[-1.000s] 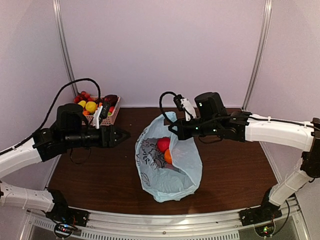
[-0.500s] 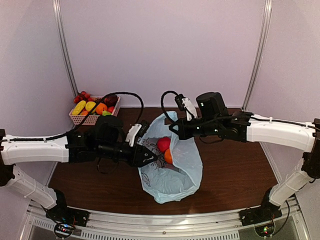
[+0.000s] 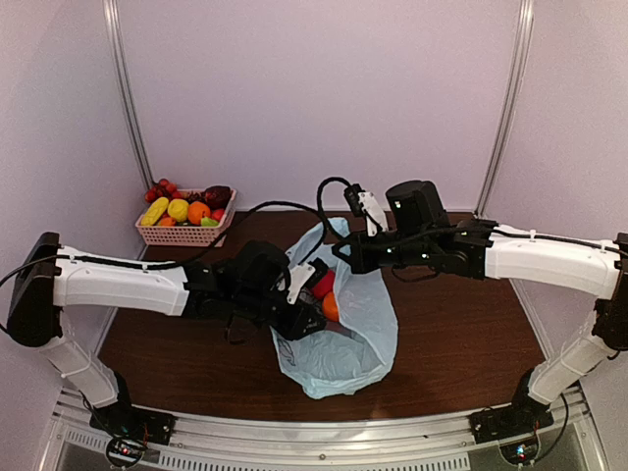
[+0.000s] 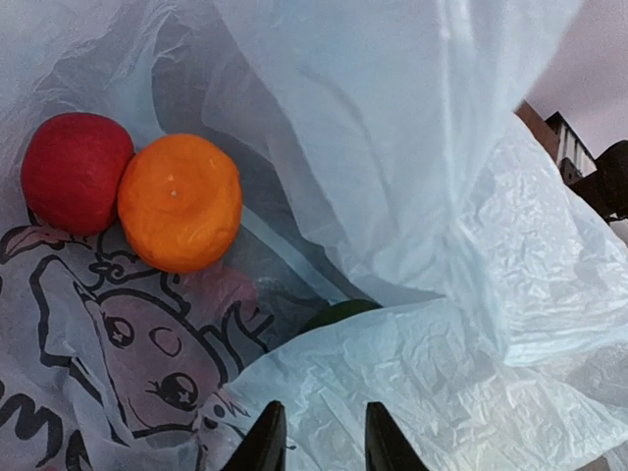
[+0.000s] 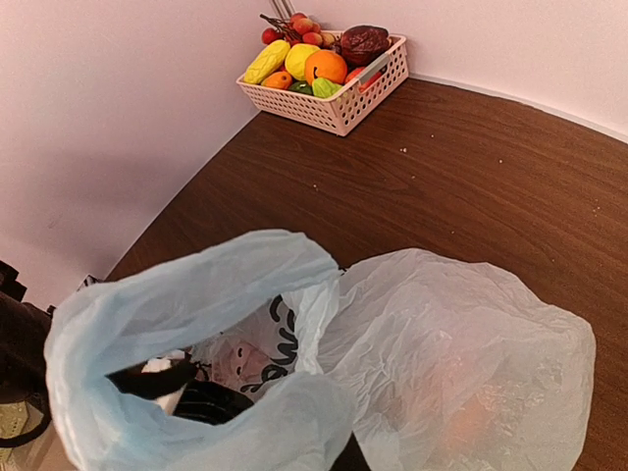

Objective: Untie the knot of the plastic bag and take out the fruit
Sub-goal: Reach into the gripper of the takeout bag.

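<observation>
Our right claw [image 3: 345, 257] pinches the rim of the plastic bag [image 3: 343, 343], lifting its mouth off the bench [image 3: 461, 324]. Our left claw [image 4: 319, 446], fingers slightly apart and empty, sits inside; we should widen it and close squarely round the orange fruit [image 4: 180, 201], which touches the red fruit [image 4: 76, 174].

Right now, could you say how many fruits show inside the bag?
3: a red fruit upper left, an orange fruit touching it, a green fruit peeking from under a fold of the bag. More may be hidden.
</observation>
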Motion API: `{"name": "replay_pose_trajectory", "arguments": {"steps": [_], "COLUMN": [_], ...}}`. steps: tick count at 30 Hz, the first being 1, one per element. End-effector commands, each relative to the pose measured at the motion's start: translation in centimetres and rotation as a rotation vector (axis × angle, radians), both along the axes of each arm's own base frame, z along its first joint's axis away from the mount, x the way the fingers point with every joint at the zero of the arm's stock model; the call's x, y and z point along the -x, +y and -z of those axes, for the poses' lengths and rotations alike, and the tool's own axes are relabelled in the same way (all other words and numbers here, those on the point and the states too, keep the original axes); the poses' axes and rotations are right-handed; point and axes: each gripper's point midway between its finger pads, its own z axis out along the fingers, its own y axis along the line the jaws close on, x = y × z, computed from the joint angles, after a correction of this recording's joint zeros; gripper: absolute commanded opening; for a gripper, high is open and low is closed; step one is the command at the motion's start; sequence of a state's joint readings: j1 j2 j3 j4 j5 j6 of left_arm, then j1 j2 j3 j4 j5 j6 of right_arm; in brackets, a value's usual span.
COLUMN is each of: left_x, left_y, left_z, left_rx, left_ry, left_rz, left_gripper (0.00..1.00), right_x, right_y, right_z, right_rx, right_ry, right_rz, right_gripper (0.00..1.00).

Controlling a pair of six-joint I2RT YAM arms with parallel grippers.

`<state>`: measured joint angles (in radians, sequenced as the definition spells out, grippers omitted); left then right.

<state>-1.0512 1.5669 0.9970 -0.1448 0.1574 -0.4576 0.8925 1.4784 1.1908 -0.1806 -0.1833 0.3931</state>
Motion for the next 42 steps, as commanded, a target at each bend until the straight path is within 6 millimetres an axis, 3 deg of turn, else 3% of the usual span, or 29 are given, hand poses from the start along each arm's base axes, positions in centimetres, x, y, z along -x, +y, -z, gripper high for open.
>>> {"name": "replay_pose_trajectory", "arguments": {"steps": [1,6,12,18,22,27,31,38,40,42], "left_x": [-1.3,-2.3,-4.7,-7.5,-8.3,-8.9,-9.4,-10.4,-10.5,-10.4], "left_y": [-0.5,-1.4,-3.1,-3.2,-3.8,-4.9,-5.5,-5.5,-5.0,-4.6], "left_z": [1.1,3.1,3.1,3.2,3.3,3.7,4.6,5.8,5.9,5.8], "left_rx": [-0.065,-0.12,-0.088,-0.001,0.057,0.112,0.122,0.097,0.079,0.08], "left_ry": [-0.036,-0.029,-0.073,-0.112,-0.109,-0.103,-0.095,-0.118,-0.128,-0.134], "left_rz": [-0.016,-0.033,-0.095,-0.232,-0.273,-0.285,-0.286,-0.309,-0.325,-0.327], "left_gripper": [0.27,0.26,0.25,0.3,0.4,0.63,0.74,0.78,0.77,0.77], "right_x": [0.4,0.6,0.6,0.4,0.2,0.2,0.1,-0.1,-1.0,-1.8], "right_y": [0.2,0.6,0.9,0.8,1.1,1.2,1.4,1.0,-0.5,-2.5], "right_z": [-1.1,-1.1,-0.2,0.7,1.7,2.0,1.0,0.4,0.9,1.4], "right_rx": [-0.041,-0.051,-0.054,-0.058,-0.056,-0.084,-0.139,-0.161,-0.106,-0.038], "right_ry": [-0.011,-0.007,0.011,0.014,0.024,0.036,0.021,0.01,0.002,-0.015], "right_rz": [-0.01,-0.028,-0.028,-0.011,-0.009,-0.003,0.002,0.033,0.116,0.209], "right_gripper": [0.01,0.01,0.01,0.01,0.01,0.0,0.0,0.0,0.12,0.4]}}
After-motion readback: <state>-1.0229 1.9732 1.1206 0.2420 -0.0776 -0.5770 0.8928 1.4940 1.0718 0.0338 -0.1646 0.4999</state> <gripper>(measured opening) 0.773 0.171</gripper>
